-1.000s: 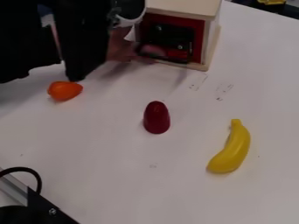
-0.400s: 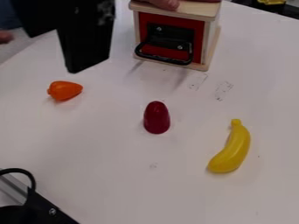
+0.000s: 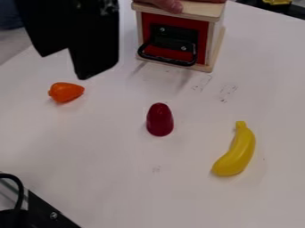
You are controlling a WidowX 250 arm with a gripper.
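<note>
the orange toy vegetable [image 3: 65, 92] lies unmoved at the left of the white table [image 3: 119, 187]. the black gripper [image 3: 65, 63] has eased slightly right and nearer, apart from it; whether the claw is clenched or released, i cannot tell. a person's hand [image 3: 169, 5] has left the door's front for the roof of the wooden box [image 3: 199, 12], far side, so the black handle [image 3: 166, 59] is unobstructed. the arm hangs down at far left. the dark red toy [image 3: 159, 120] and toy banana [image 3: 236, 151], nearer and right, stay put.
</note>
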